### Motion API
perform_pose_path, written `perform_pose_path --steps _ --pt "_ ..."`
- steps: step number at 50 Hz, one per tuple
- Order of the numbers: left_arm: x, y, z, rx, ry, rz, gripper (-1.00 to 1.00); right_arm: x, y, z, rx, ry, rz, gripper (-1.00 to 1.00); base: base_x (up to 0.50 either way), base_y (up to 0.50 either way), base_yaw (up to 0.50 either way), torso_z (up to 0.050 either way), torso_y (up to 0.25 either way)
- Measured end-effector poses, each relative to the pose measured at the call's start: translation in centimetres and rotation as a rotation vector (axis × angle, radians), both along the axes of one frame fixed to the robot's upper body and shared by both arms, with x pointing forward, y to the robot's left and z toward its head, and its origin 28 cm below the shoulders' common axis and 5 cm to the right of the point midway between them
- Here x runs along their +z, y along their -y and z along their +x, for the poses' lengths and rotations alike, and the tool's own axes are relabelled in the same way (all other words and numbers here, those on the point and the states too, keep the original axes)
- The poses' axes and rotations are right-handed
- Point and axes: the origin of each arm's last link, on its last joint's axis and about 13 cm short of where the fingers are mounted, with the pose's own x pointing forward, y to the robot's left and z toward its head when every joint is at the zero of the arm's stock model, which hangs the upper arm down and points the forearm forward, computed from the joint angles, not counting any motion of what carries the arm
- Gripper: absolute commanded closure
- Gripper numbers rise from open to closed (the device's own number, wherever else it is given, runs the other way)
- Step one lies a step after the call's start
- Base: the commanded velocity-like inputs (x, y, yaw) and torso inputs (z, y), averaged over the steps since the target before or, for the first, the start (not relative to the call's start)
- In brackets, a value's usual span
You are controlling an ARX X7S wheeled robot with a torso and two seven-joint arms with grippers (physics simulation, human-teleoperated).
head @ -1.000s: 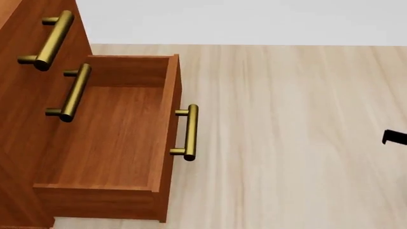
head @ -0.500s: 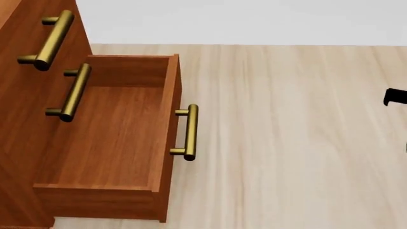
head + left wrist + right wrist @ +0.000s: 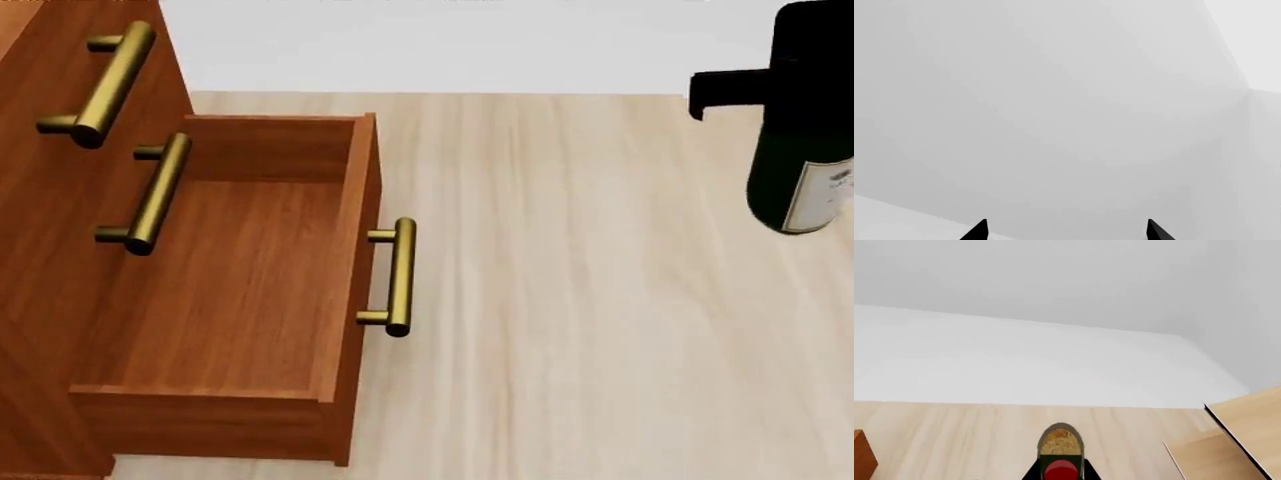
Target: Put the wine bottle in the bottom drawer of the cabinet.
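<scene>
The cabinet (image 3: 47, 270) stands at the left of the head view. Its bottom drawer (image 3: 227, 290) is pulled out and holds nothing, brass handle (image 3: 398, 278) facing right. My right gripper (image 3: 781, 85) is shut on the wine bottle (image 3: 801, 190), holding it in the air at the top right, well right of the drawer, white label showing. In the right wrist view the bottle's cork top (image 3: 1061, 441) shows between the gripper's black fingers (image 3: 1033, 475). My left gripper (image 3: 1066, 232) is open, facing a blank grey wall, and does not show in the head view.
Two shut drawers with brass handles (image 3: 100, 85) sit above the open one. Pale wooden floor (image 3: 601, 320) spreads right of the cabinet to a white wall. A pale wooden board (image 3: 1247, 427) shows in the right wrist view.
The right gripper has risen along the head view's right edge and moved in, bringing the wine bottle into sight. The drawer and cabinet have not moved.
</scene>
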Motion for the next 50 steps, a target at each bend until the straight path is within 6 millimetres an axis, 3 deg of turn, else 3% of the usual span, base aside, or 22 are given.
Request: perform_pose_path --steps 19,32,50 --pt "0.0 0.1 0.1 0.0 0.0 0.009 -1.0 4.5 -4.0 -1.0 0.214 -0.092 -0.006 1.0 0.0 0.0 0.0 0.0 0.0" --pt "0.6 0.1 0.2 -0.002 -0.005 0.018 -1.0 8.2 -7.2 -0.7 0.247 -0.242 0.073 1.0 0.0 0.0 0.0 0.0 0.001" --pt "0.6 0.2 0.3 -0.003 -0.011 0.028 -1.0 11.1 -10.5 0.2 0.385 -0.406 0.207 1.0 0.0 0.0 0.0 0.0 0.001"
